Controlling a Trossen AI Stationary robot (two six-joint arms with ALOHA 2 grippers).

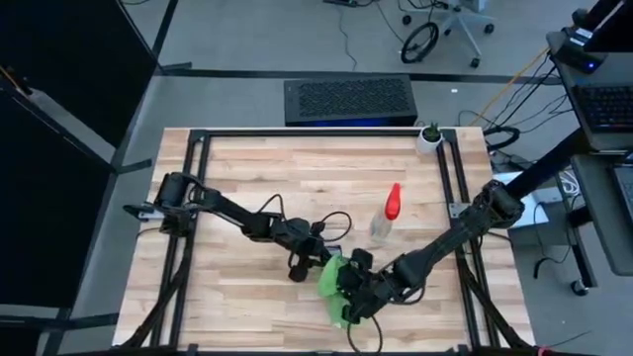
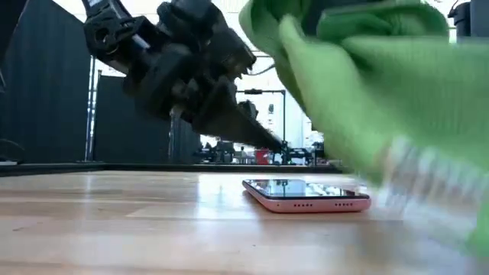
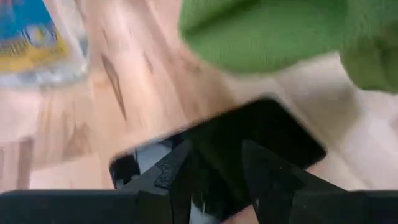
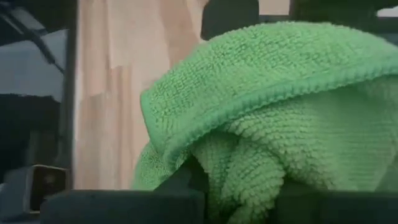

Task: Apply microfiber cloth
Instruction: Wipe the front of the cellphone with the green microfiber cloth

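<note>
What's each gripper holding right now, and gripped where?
Right gripper holds the microfiber cloth by a bunched fold, the rest hanging. Left gripper holds nothing; its fingers are over the phone.

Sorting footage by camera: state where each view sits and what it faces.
High: overhead, straight down; both arms, table.
Low: tabletop height; phone, left gripper above.
Left wrist: past own fingers at phone.
Right wrist: right gripper holding microfiber cloth.
All share the cloth.
</note>
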